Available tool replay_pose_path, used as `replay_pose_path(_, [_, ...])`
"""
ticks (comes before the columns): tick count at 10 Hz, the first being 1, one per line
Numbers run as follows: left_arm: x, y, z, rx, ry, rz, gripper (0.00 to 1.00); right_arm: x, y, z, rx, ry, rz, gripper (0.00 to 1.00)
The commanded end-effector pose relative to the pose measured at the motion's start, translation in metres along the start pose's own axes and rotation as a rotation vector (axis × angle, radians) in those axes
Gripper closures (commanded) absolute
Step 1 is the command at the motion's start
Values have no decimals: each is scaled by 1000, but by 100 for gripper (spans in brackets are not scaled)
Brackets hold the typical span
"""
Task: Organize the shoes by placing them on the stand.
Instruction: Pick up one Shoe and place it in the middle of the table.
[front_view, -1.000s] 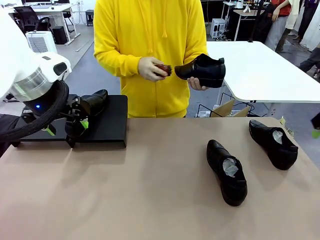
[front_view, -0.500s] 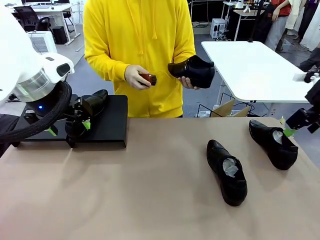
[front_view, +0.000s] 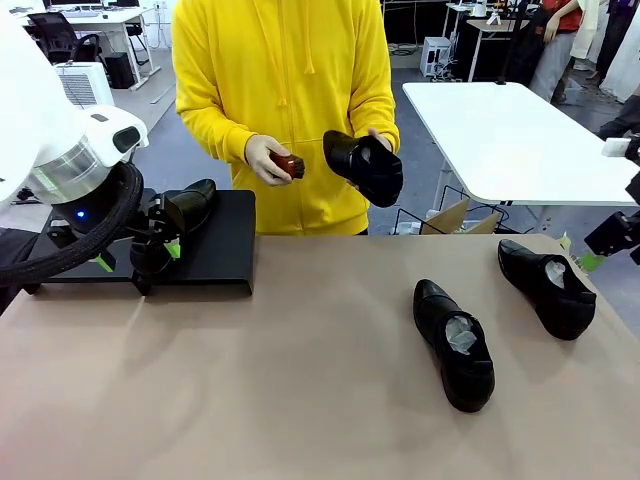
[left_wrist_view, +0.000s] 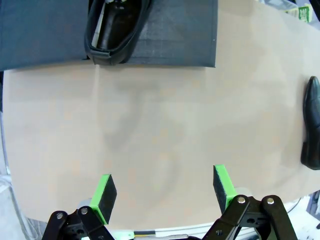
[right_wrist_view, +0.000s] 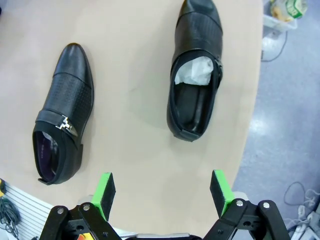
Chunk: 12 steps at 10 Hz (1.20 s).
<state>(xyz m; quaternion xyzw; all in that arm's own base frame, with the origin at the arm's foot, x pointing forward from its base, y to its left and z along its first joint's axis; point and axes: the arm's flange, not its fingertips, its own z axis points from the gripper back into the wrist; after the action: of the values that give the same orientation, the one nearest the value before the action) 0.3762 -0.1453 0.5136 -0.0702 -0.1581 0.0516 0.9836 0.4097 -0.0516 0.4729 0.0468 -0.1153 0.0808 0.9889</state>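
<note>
Two shoes lying beyond spread right tool, untouched

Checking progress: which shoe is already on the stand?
The glossy black leather shoe at far left, on the matte-black stand; the other three are off it.

tan table: stand left, shoe centre-right, shoe far right
</note>
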Motion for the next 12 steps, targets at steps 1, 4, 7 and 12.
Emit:
replay_pose_path(1, [0,1,0,-16,8,7,0,23,-2,-20,45,-3,56,0])
replay_pose_path(4, [0,1,0,-16,8,7,0,50,6,-34,57,8,111,0])
replay_pose_path(7, [0,1,0,-16,8,7,0,61,4,-54,47,55,108,0])
replay_pose_path(12, [0,1,0,-16,8,7,0,47,-9,-56,55,88,92,0])
